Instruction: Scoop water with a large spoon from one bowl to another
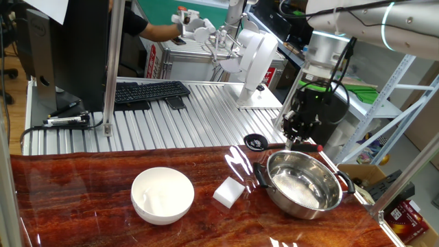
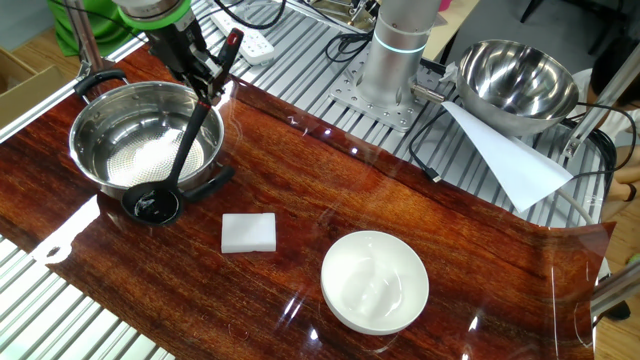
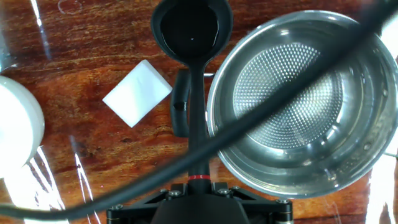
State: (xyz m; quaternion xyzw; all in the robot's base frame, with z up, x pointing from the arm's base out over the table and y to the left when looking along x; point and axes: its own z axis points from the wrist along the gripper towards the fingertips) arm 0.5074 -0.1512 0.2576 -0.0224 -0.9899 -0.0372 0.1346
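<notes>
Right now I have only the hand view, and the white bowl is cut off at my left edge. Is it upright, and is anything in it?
Observer: The white bowl stands upright and whole, past the white block from the steel bowl. I see nothing solid in it.
Operator: My view hides the fingers. Is the ladle gripped?
Observer: Yes. The gripper is clamped on the handle of the ladle, just below its red end.
Operator: Is there anything outside my frame near the arm?
Observer: A second steel bowl sits by the arm's base.
</notes>
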